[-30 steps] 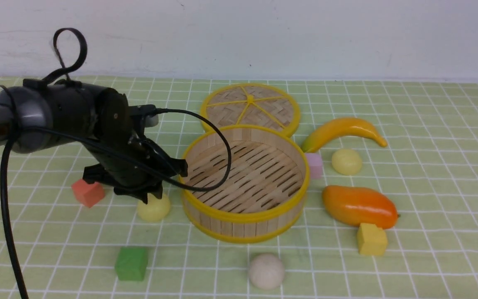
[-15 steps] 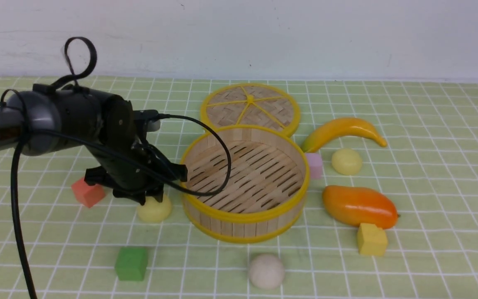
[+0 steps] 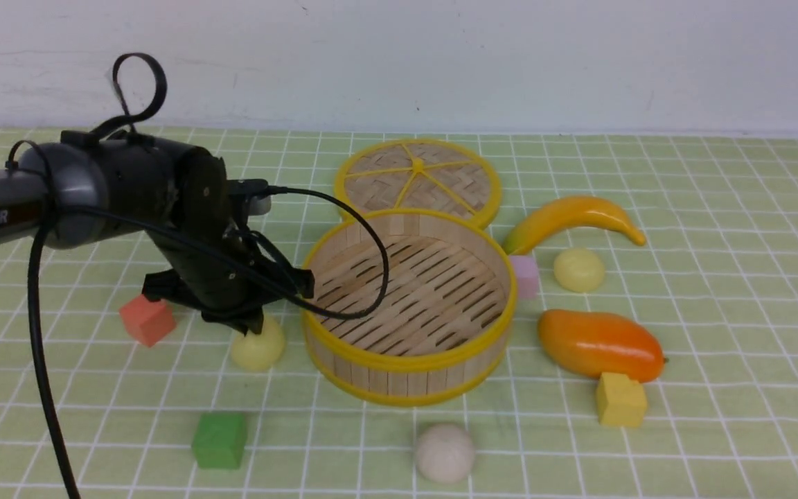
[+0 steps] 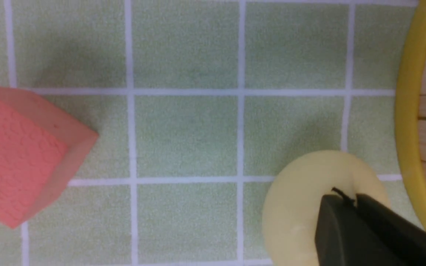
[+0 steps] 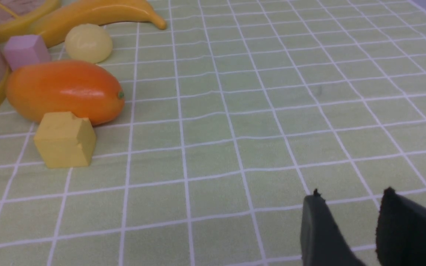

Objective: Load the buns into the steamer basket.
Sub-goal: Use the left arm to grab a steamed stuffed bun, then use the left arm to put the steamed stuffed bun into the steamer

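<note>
The steamer basket (image 3: 409, 360) stands mid-table with nothing in it; its yellow rim (image 4: 405, 111) also edges the left wrist view. One pale yellow bun (image 3: 258, 346) (image 4: 301, 214) lies on the cloth just left of the basket. My left gripper (image 3: 253, 322) (image 4: 350, 197) hangs right over it, fingers pressed together with nothing between them. A second pale yellow bun (image 3: 579, 269) (image 5: 88, 43) sits right of the basket, and an off-white bun (image 3: 445, 452) lies in front of it. My right gripper (image 5: 351, 195) is open over bare cloth, holding nothing, and is out of the front view.
The woven lid (image 3: 418, 177) lies behind the basket. A banana (image 3: 572, 216), mango (image 3: 600, 343), yellow cube (image 3: 621, 399) and pink cube (image 3: 525, 275) crowd the right side. A red cube (image 3: 147, 320) (image 4: 20, 155) and a green cube (image 3: 219, 439) lie on the left.
The left arm has shifted slightly right and up, and its jaws have come together above the bun. The bun stays on the cloth.
</note>
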